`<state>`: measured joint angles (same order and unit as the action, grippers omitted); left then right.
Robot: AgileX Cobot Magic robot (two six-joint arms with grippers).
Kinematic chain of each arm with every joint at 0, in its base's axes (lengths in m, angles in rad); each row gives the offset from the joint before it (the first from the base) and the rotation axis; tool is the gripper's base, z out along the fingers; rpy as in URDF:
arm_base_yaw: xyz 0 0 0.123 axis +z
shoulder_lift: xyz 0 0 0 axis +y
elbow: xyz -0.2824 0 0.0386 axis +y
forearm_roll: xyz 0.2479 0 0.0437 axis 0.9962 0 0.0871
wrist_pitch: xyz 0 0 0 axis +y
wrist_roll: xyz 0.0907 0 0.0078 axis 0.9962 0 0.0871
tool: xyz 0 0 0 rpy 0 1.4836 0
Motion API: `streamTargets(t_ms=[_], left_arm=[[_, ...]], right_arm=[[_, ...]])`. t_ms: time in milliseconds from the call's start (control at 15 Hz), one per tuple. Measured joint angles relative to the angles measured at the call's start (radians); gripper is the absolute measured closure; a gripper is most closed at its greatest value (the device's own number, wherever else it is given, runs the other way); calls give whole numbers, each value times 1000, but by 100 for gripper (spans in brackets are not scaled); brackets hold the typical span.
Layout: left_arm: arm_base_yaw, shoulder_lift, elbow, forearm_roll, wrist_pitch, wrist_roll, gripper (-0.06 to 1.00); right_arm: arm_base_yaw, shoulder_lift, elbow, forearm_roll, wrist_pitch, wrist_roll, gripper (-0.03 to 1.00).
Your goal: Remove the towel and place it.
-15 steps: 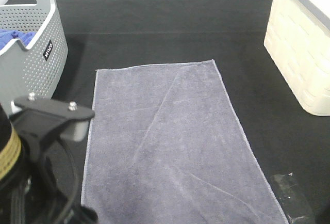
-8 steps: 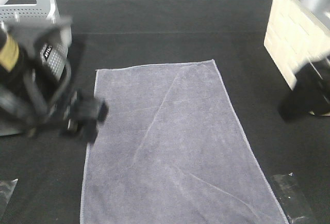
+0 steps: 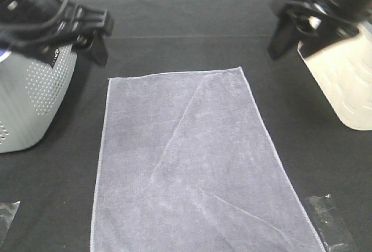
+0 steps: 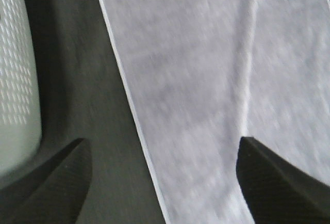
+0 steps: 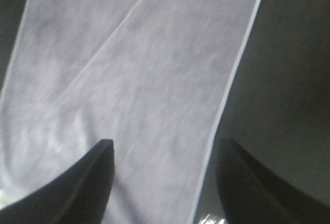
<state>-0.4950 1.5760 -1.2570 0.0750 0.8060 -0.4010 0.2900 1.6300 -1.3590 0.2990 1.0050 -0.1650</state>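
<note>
While towel (image 3: 192, 159) lies flat, left gripper (image 4: 162, 141), right gripper (image 5: 165, 141) raised near corners

towel (image 3: 186, 159) flat on table (image 3: 192, 25), centre; basket (image 3: 35, 95) left; box (image 3: 349, 89) right.

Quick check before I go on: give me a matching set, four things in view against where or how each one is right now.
1 towel
2 grey basket
3 cream bin
4 left hand

A open, holding nothing
B sits on the table, left of the towel
C spread flat, centre of the table
D sits on the table, right of the towel

Pairs: 1-C, 2-B, 3-D, 4-A
</note>
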Motion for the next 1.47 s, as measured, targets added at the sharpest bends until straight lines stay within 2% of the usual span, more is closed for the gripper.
streamTargets(t_ms=[267,533,667,867,1000,1200,1467], left_arm=[[49,242,-239,4,0,72,21],[52,484,-490,5,9,98,21],[53,612,-644,5,44,101,21],[53,747,-805,29,102,102,21],[53,807,-869,43,127,102,21],[53,842,-891,81,145,106,21],[53,842,-893,96,162,117,21]], right_arm=[[0,220,-222,-93,-7,0,48],[0,451,-441,-103,-20,0,51],[0,597,-572,-138,-24,9,51],[0,752,-719,-203,-35,48,51],[0,833,-799,-209,-46,49,51],[0,931,-886,-235,-95,71,51],[0,980,-900,-263,-151,99,53]])
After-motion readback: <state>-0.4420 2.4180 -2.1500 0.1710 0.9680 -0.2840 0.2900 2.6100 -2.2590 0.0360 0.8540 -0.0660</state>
